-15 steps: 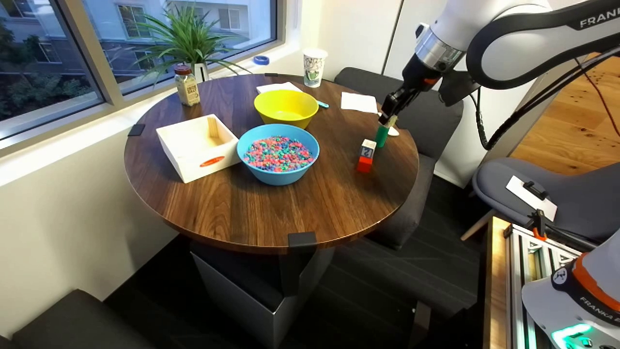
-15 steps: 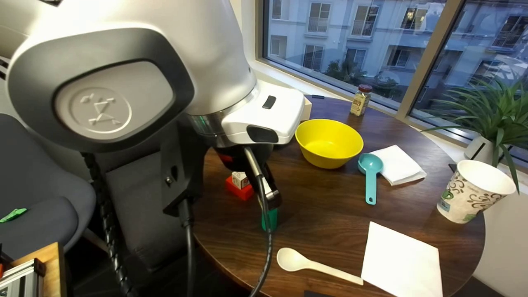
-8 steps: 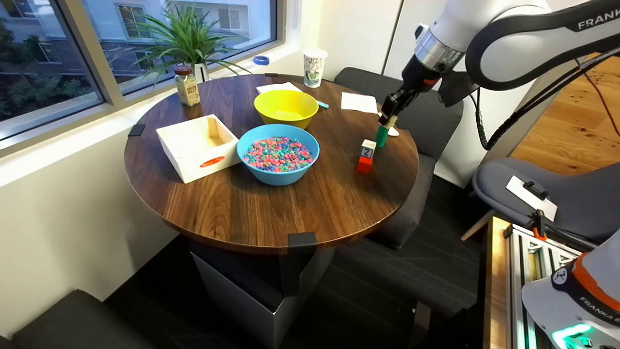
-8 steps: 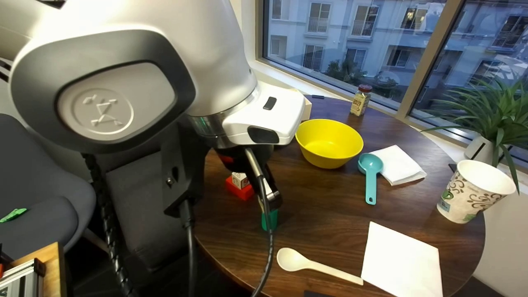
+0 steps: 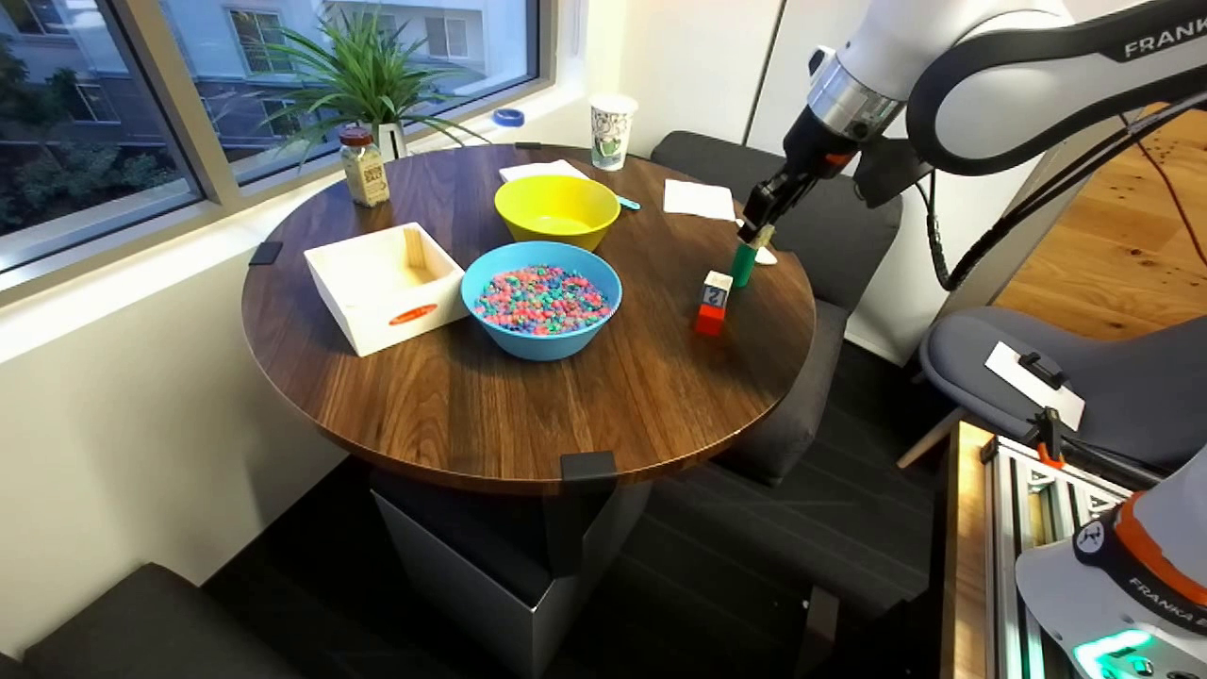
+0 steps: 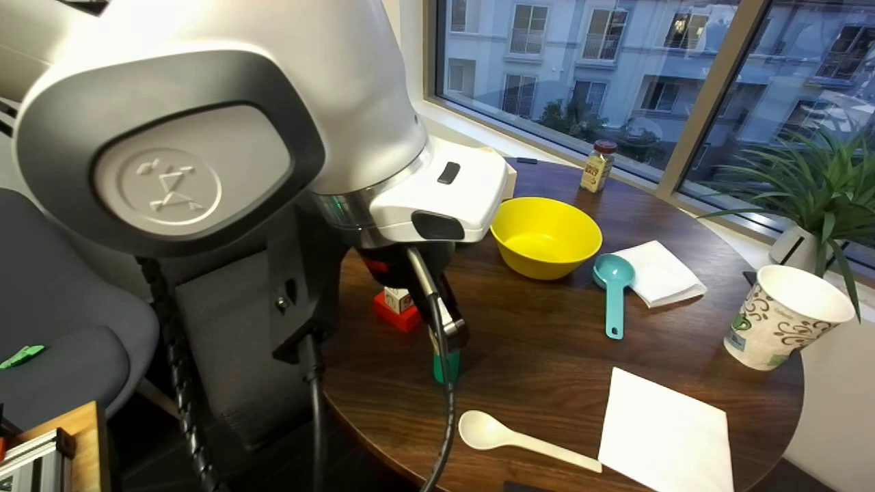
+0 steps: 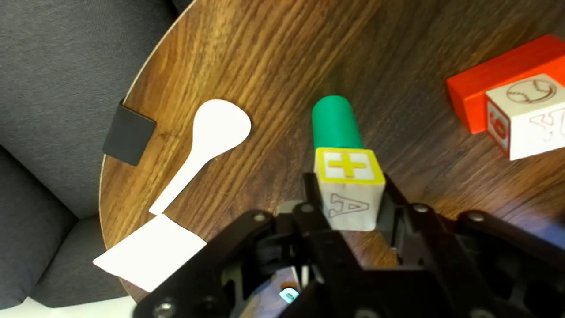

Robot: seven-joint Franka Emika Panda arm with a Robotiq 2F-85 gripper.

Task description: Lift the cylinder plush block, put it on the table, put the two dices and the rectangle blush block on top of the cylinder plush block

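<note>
Right over the cylinder (image 7: pixel 336 126), mid-placement by my read: gripper (image 7: pixel 348 190) clamped on a die (image 7: pixel 351 201), die at the cylinder's top end — can't tell if it's bearing on it or just shy. Cylinder stands upright on the table (image 5: pixel 528 415). Red block (image 7: pixel 494 73) lies near it on the same wood, second die (image 7: pixel 525 117) sitting on that. So cylinder looks placed, first die nearly so, second die and red block still to do. Risks: die looks tilted in an exterior view, matching the gripper's slant; release like that and it could land on an edge and roll off. Push down too far and the cylinder probably tips, small foot, maybe squashy if plush is literal. Gripper's close to the cylinder's top, so backing out sideways could swipe both. Later: grabbing the red block with second die aboard would likely shed it, so I'd move that die first. Red block is longer than the cylinder is wide — it'll overhang, and a small off-centre error low down could drop the stack.
</note>
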